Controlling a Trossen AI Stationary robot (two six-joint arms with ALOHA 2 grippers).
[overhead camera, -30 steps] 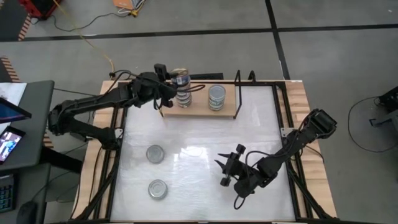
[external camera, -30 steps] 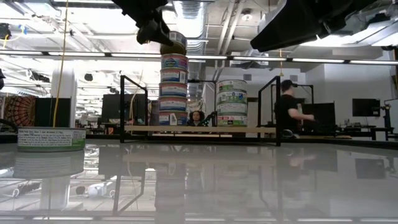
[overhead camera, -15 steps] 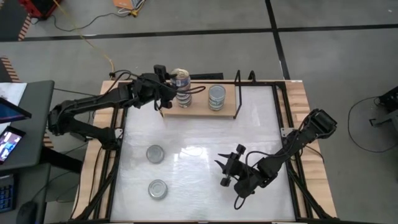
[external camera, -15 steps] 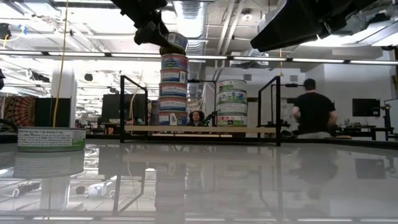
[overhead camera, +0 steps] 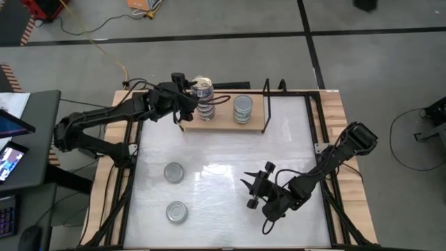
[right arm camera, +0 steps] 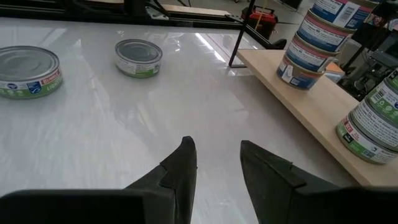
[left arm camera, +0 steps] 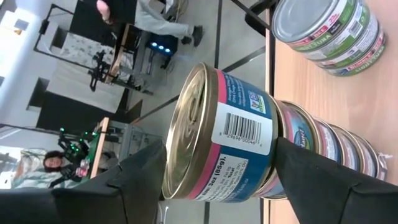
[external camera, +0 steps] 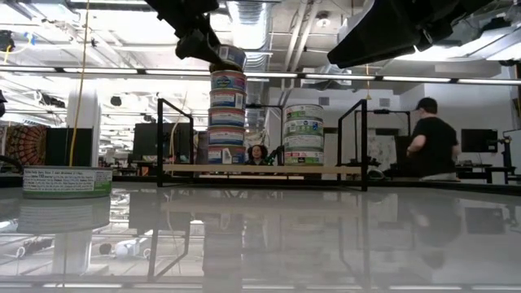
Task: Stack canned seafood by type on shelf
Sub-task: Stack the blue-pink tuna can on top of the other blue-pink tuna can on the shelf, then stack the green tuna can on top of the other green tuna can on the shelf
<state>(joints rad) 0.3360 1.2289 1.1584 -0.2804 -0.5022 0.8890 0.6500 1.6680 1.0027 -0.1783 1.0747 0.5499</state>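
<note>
The left hand (overhead camera: 189,96) is at the top of the taller stack (external camera: 227,114) on the shelf (overhead camera: 223,124), its fingers (left arm camera: 140,171) apart on either side of the tilted top tin (left arm camera: 221,134), with gaps showing. That tin sits askew on the blue-and-pink stack, so any retreat must go straight back along the fingers. The green-labelled stack (overhead camera: 242,109) stands beside it. Two loose tins (overhead camera: 174,172) lie on the counter (overhead camera: 223,157), nearer the left arm. The right hand (overhead camera: 255,189) waits low over the counter, fingers parted and empty.

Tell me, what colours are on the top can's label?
Blue with a pink band, on the top can; clearest in the left wrist view.
</note>
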